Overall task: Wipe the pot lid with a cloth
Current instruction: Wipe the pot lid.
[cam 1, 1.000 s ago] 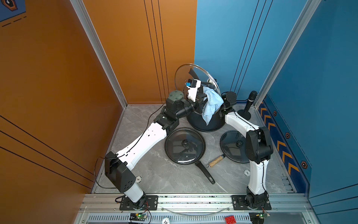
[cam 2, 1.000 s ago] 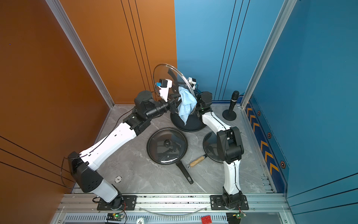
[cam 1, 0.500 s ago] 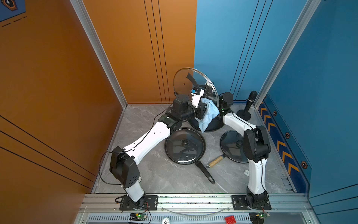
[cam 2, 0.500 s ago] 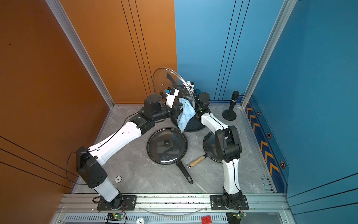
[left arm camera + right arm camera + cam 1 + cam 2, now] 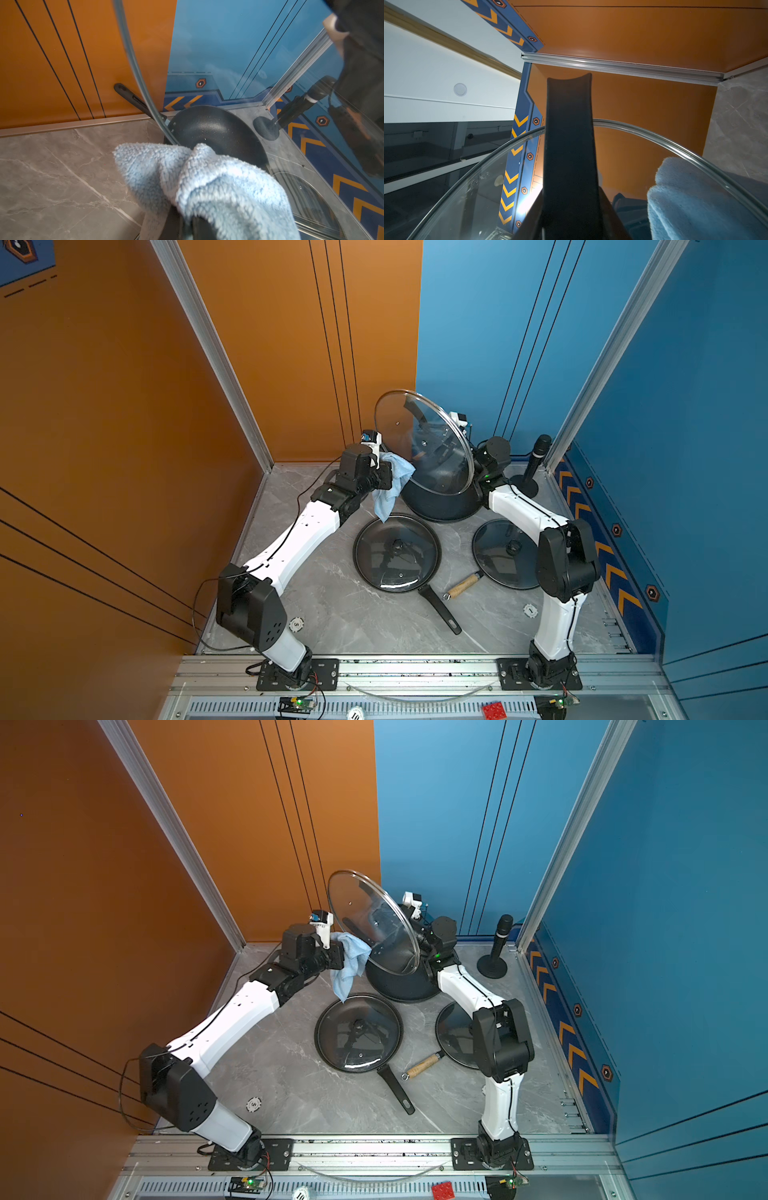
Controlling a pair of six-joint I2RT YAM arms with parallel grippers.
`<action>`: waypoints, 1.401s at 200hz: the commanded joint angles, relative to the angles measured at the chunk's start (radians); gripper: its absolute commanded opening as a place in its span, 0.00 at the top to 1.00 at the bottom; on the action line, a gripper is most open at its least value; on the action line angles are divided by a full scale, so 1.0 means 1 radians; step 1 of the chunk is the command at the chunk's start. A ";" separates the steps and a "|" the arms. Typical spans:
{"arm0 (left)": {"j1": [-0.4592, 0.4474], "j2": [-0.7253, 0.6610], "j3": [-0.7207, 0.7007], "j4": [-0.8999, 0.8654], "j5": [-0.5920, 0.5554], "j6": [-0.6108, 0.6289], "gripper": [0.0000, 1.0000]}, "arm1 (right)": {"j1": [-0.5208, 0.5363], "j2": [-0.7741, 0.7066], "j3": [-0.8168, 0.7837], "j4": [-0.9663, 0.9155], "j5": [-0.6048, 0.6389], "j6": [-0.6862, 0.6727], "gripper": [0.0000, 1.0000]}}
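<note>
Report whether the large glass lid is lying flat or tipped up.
Tipped up: the glass lid stands steeply on edge above the black wok, with the cloth beside its rim.

3 glass lids (image 5: pixel 424 443), 3 dark pans (image 5: pixel 440 506), 1 blue cloth (image 5: pixel 392 483), 1 microphone (image 5: pixel 540 448), 2 arms (image 5: pixel 299 539)

Left fingers (image 5: pixel 174 227) and right fingers (image 5: pixel 532 225) clamped, raised.

Two white-shelled arms (image 5: pixel 299 535), black joints (image 5: pixel 565 564), black cables (image 5: pixel 193 614), black bolted base plates (image 5: pixel 328 672)
</note>
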 commanded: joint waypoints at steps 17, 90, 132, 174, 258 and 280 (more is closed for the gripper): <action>-0.052 -0.085 0.041 0.090 0.034 0.035 1.00 | -0.004 -0.024 0.075 0.125 0.004 0.018 0.95; -0.166 -0.016 0.127 0.294 0.235 0.018 1.00 | 0.032 0.114 0.163 0.230 0.031 0.124 0.95; -0.136 0.032 0.113 0.302 0.161 -0.023 1.00 | 0.052 0.139 0.175 0.269 0.044 0.151 0.96; -0.043 0.050 0.004 0.288 0.015 -0.060 1.00 | 0.051 0.129 0.182 0.303 0.051 0.183 0.96; 0.092 -0.012 -0.082 0.247 -0.135 -0.078 1.00 | 0.042 0.115 0.154 0.328 0.053 0.195 0.96; 0.046 -0.071 -0.051 0.243 -0.089 -0.027 1.00 | 0.036 0.136 0.161 0.317 0.051 0.198 0.96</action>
